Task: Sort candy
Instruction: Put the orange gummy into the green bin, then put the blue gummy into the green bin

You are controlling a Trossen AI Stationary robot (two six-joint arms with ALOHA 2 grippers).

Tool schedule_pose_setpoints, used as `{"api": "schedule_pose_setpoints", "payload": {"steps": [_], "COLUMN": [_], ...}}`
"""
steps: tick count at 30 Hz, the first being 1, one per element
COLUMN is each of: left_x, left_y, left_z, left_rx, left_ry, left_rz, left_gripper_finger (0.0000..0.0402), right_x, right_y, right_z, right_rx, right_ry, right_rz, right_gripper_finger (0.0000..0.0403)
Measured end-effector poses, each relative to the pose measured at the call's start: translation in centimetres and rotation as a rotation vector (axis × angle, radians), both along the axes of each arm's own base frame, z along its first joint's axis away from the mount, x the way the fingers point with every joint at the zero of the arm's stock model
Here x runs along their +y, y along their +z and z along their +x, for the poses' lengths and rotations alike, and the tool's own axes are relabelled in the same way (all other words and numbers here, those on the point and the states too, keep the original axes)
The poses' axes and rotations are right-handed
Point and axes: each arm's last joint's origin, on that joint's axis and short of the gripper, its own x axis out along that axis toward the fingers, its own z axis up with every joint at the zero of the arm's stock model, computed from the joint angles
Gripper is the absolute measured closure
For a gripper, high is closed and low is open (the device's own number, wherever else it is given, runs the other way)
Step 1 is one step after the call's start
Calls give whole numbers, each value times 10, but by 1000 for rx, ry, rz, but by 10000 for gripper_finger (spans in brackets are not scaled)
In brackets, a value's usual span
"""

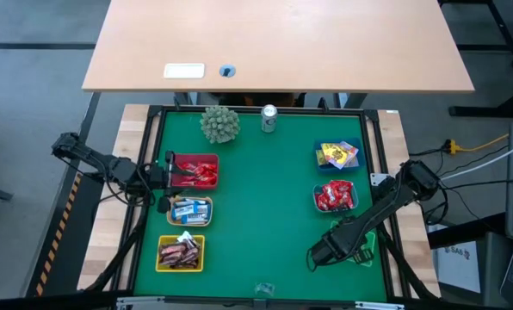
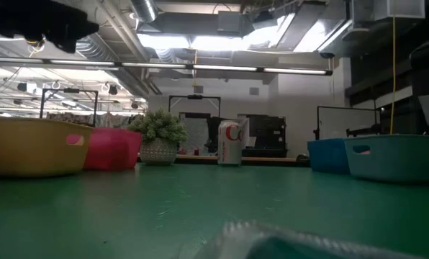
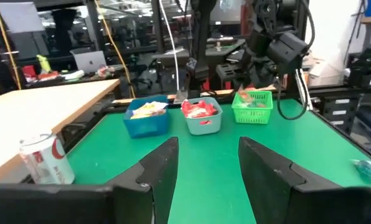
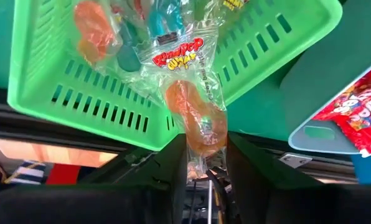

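Note:
My right gripper [image 4: 205, 163] is at the table's right near corner, over a green basket [image 4: 79, 102], and is shut on a clear-wrapped orange candy [image 4: 198, 121]. More wrapped candy [image 4: 95, 31] lies in that basket. My left gripper [image 3: 209, 168] is at the table's left side by the red basket [image 1: 194, 170], pointing level across the table. It is open with nothing between its fingers. One loose candy [image 1: 263, 288] lies on the mat by the near edge. My right gripper pinches the candy packet's near end [image 4: 203, 155] between its two fingers. The fingers slant downward toward the green basket and lie along the packet. The printed far end [image 4: 179, 53] reaches out over the basket; whether it rests on the candy there I cannot tell.
On the left stand the red, a tan [image 1: 190, 209] and a yellow basket [image 1: 181, 252] with candy. On the right are a blue basket [image 1: 336, 155] and a grey-blue one [image 1: 335, 196]. A spiky green ball [image 1: 219, 123] and a can [image 1: 268, 118] stand at the far edge.

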Motion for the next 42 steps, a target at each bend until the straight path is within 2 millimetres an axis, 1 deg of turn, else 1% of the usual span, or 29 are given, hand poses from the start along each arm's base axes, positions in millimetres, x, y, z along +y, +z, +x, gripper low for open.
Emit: {"api": "schedule_pose_setpoints", "payload": {"steps": [4, 7, 10, 15, 18, 21, 25, 28, 33, 36, 39, 42], "left_x": [2, 5, 7, 10, 10, 10, 11, 14, 21, 27, 31, 33], "left_y": [-16, -22, -22, -20, -20, -23, -23, -24, -37, -46, -46, -46], "left_z": [-5, -10, -14, -20, -20, -19, -19, -18, -13, -10, -9, -9], "left_rx": [-14, -42, -75, -110, -104, -78, -74, -83, -65, -42, -58, -62], "left_ry": [2, 16, 33, 37, 34, 33, 49, 103, 207, 270, 294, 278], "left_rz": [-17, -31, -43, 0, 18, 15, 31, 55, 87, 71, 56, 41], "left_gripper_finger": [246, 246, 246, 246, 246, 246, 246, 246, 246, 246, 246, 246], "right_x": [-1, -1, -1, -1, -1, 0, 6, 9, 10, 8, 5, 5], "right_y": [0, 0, 0, 0, 0, 3, 15, 28, 50, 61, 70, 73], "right_z": [0, 1, 1, 1, 1, 3, 9, 16, 30, 39, 49, 62], "right_rx": [-19, -32, -32, -33, -31, -39, -83, -146, -277, -327, -393, -487], "right_ry": [-28, -19, -19, -18, -10, -11, -1, 28, 52, 30, -1, -32], "right_rz": [-37, -53, -54, -55, -49, -35, 10, 34, 45, 70, 110, 168], "right_gripper_finger": [293, 277, 249, 197, 177, 167, 164, 164, 164, 164, 164, 164]}}
